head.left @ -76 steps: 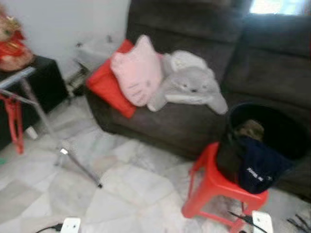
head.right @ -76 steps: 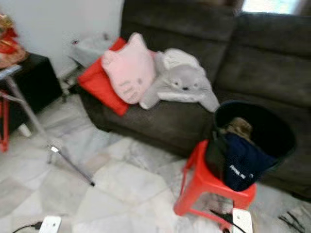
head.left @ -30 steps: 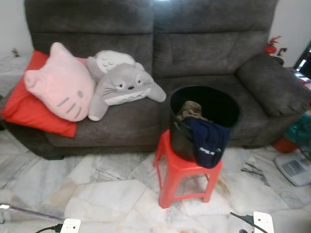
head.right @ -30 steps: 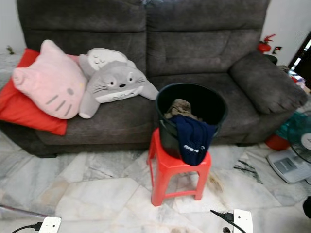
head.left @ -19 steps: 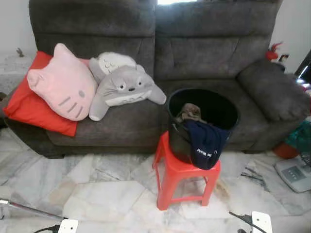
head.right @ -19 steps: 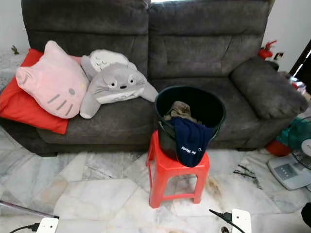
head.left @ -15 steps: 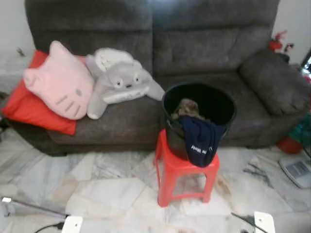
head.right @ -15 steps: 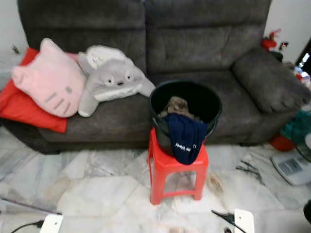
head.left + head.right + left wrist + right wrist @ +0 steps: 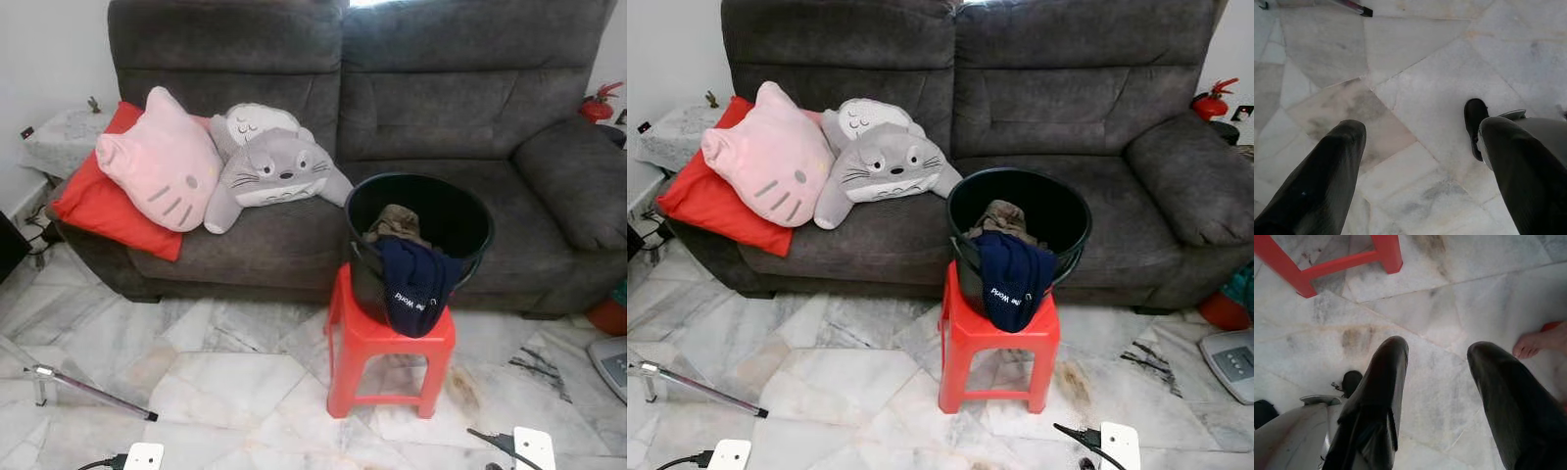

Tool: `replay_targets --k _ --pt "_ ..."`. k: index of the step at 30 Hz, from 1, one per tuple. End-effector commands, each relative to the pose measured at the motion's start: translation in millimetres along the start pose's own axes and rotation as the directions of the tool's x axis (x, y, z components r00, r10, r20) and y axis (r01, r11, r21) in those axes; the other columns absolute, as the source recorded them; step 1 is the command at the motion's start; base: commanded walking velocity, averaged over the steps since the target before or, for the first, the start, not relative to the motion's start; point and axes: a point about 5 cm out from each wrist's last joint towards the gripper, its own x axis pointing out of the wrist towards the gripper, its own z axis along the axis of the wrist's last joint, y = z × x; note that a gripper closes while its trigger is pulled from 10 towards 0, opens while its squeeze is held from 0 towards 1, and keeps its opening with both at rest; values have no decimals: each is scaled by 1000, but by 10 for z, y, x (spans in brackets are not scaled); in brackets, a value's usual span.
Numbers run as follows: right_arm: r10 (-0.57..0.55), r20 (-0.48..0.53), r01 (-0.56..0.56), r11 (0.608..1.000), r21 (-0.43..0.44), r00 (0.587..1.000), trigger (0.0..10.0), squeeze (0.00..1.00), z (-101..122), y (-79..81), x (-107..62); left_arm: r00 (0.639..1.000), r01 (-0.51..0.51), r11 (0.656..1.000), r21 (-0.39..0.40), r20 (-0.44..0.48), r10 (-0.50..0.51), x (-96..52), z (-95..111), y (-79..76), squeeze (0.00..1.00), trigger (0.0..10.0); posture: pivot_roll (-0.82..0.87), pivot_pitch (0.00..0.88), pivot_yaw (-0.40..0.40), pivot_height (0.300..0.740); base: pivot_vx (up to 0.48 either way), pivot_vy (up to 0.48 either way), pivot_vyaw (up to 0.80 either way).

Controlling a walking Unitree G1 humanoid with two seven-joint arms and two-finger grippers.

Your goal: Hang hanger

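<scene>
A black bucket (image 9: pixel 451 211) stands on a red plastic stool (image 9: pixel 390 345) in front of a dark grey sofa (image 9: pixel 431 98). A navy garment (image 9: pixel 411 284) hangs over the bucket's front rim, and a brown cloth (image 9: pixel 395 221) lies inside. My left gripper (image 9: pixel 1420 161) hangs open over bare marble floor with nothing between its fingers. My right gripper (image 9: pixel 1437 382) is also open and empty above the floor, close to the stool's leg (image 9: pixel 1386 252).
A pink cat cushion (image 9: pixel 162 162), a grey plush (image 9: pixel 274 171) and a red cushion (image 9: pixel 98 201) lie on the sofa's left. A thin metal stand leg (image 9: pixel 93 392) crosses the floor at left. White devices with cables are fixed to me. A person's bare foot (image 9: pixel 1542 342) is near my right gripper.
The camera has swung from the left side of the room to face the sofa, then shifted slightly. The bucket, stool and cushions have not moved.
</scene>
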Motion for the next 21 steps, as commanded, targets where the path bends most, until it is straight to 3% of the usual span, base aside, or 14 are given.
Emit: replay_targets --k 1,16,21 --pt "0 2 0 1000 2 1000 10000 0 2 10 1 1000 1 1000 -12 -13 -1 -2 -17 17 0 10000 -134 0 9 740 0 0 0" --pt "-8 -3 7 1000 -9 1000 10000 0 0 8 1 1000 7 1000 1 -13 -7 -2 -12 20 0 10000 -134 0 11 740 0 0 -145" --pt "-12 -1 12 1000 -1 1000 10000 0 1 5 1 1000 9 1000 2 -12 -9 -2 -11 20 0 10000 -135 0 11 740 251 0 0"
